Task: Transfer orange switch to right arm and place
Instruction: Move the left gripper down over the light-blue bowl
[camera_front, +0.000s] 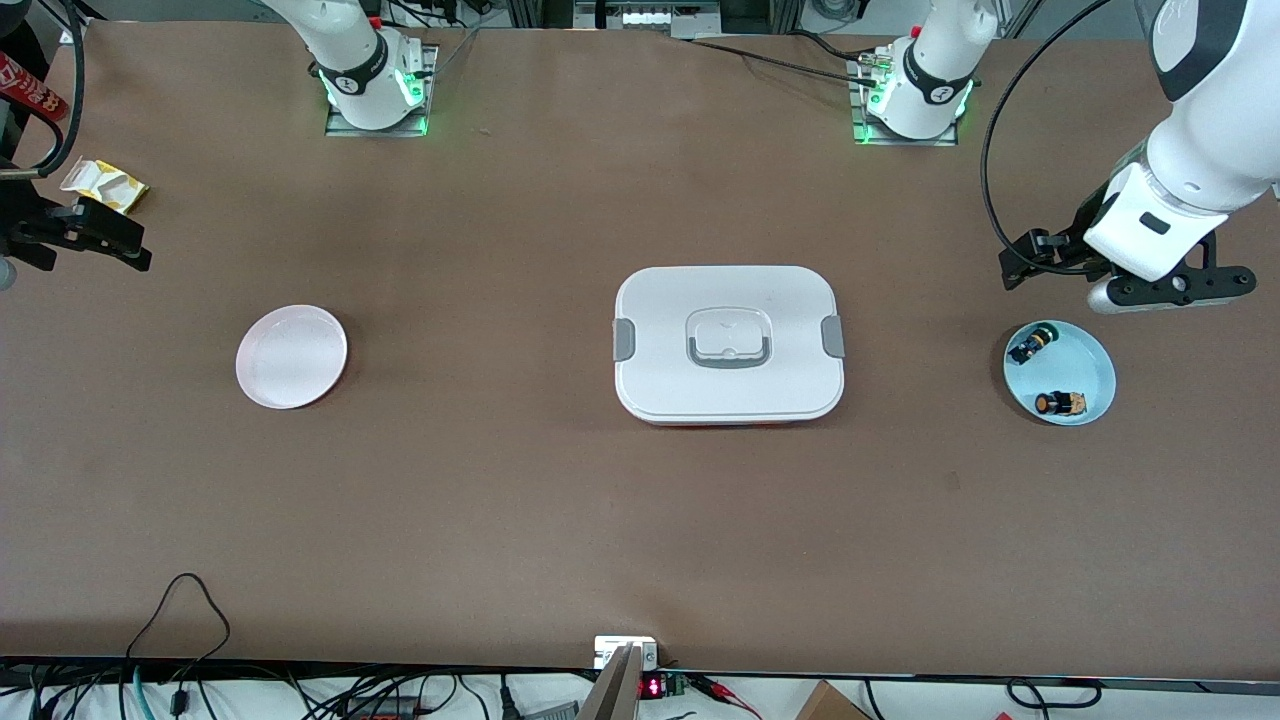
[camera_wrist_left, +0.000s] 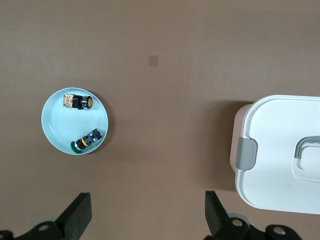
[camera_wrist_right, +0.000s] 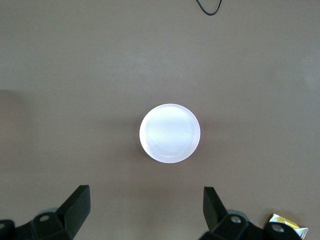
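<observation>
The orange switch (camera_front: 1060, 403) (camera_wrist_left: 78, 101) lies on its side in a small pale blue dish (camera_front: 1090, 360) (camera_wrist_left: 57, 125) toward the left arm's end of the table. A similar black switch with a green-yellow face (camera_front: 1032, 343) (camera_wrist_left: 86, 141) lies in the same dish. My left gripper (camera_front: 1170, 285) (camera_wrist_left: 147, 200) hangs in the air by the dish's edge that faces the bases; it is open and holds nothing. My right gripper (camera_front: 95, 235) (camera_wrist_right: 146, 195) hovers open and empty at the right arm's end of the table, near a pink-white plate (camera_front: 291, 356) (camera_wrist_right: 170, 133).
A white lidded box with grey clips and handle (camera_front: 728, 343) (camera_wrist_left: 280, 155) sits mid-table between plate and dish. A crumpled yellow-and-white packet (camera_front: 105, 183) (camera_wrist_right: 285, 220) lies by the right gripper. A black cable loop (camera_front: 185, 600) rests on the table edge nearest the front camera.
</observation>
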